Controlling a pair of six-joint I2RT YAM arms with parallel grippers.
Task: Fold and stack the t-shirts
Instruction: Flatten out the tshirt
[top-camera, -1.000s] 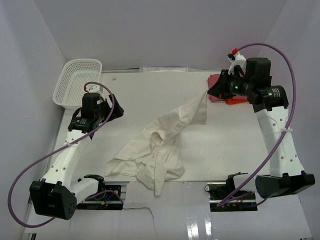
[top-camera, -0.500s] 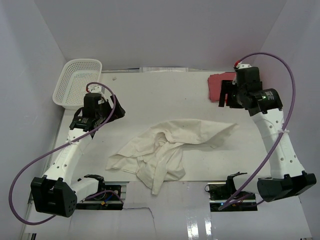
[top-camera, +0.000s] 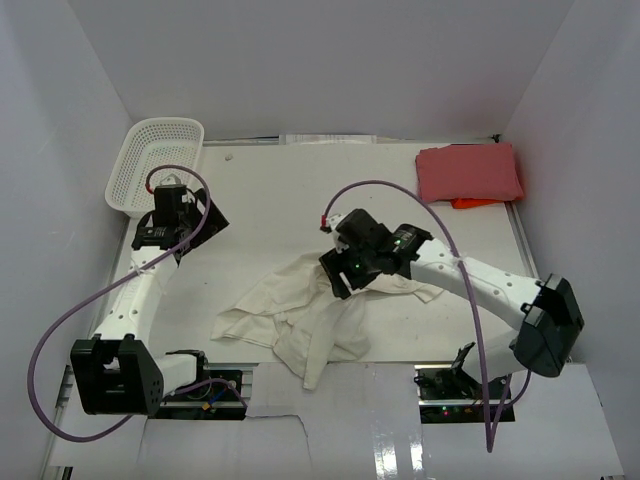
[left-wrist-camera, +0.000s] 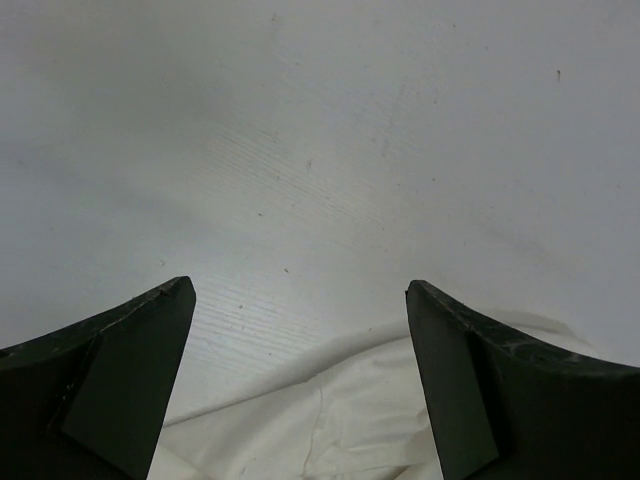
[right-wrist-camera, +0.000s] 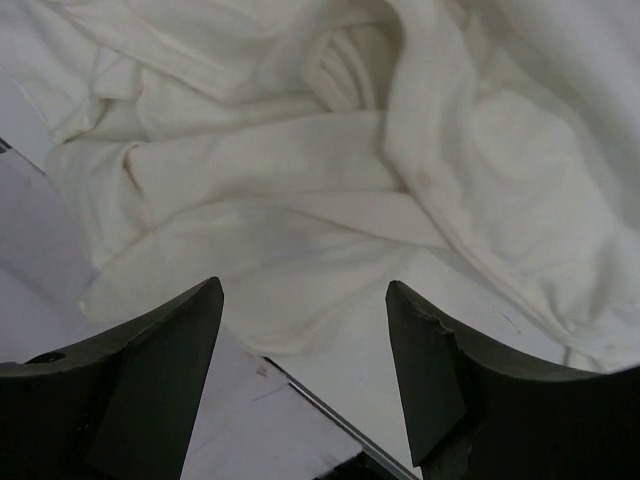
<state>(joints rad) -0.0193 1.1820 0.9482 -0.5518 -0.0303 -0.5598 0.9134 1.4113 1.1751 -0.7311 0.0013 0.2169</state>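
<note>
At the far left corner of the white tabletop (top-camera: 300, 190) stands a white plastic mesh basket (top-camera: 155, 160), tilted against the side wall. Just near of it hangs the left end effector (left-wrist-camera: 300, 288). Its two dark fingers (left-wrist-camera: 120, 370) are spread wide with nothing between them; under them is bare tabletop and, at the lower edge of the wrist view, a border of pale cloth.

In the middle, towards the near edge, lies the plain cream-white cloth t-shirt (top-camera: 300, 320), crumpled and unfolded. The right end effector (right-wrist-camera: 305, 285) is over the right part of this shirt. Its jaws stand well apart and hold nothing, and wrinkled cloth shows between them.

At the far right corner lies the plain red cloth t-shirt (top-camera: 468, 172), folded into a flat rectangle, well apart from both arms.
</note>
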